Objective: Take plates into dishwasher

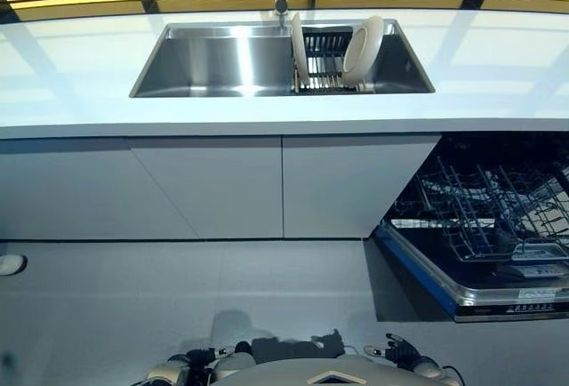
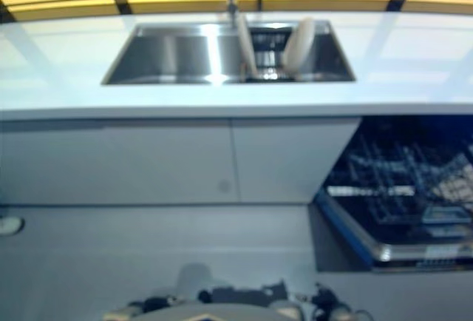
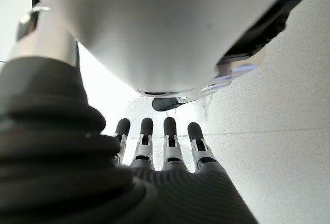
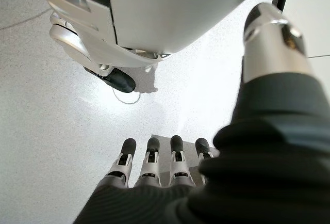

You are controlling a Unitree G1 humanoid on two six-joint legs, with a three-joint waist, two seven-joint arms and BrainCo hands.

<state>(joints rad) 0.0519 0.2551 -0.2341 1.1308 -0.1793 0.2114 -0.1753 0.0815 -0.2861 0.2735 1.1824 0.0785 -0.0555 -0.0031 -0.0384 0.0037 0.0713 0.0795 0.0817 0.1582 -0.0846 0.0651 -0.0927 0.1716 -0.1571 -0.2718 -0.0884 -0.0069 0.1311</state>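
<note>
Fingers (image 3: 170, 141) of both hands hang straight, empty; plates (image 1: 363, 48) stand in the sink rack (image 1: 322, 59) (dishwasher (image 1: 484, 226) open).

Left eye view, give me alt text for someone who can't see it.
Two white plates stand on edge in a wire rack inside a steel sink set in a white counter. Lower right, an open dishwasher shows its pulled-out rack.

Bright glare on the sink (image 1: 222, 61) (right eye view blurred).

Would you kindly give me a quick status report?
Left hand and right hand open, empty, hanging low. Two plates upright in sink rack. Dishwasher open, nothing blocking.
</note>
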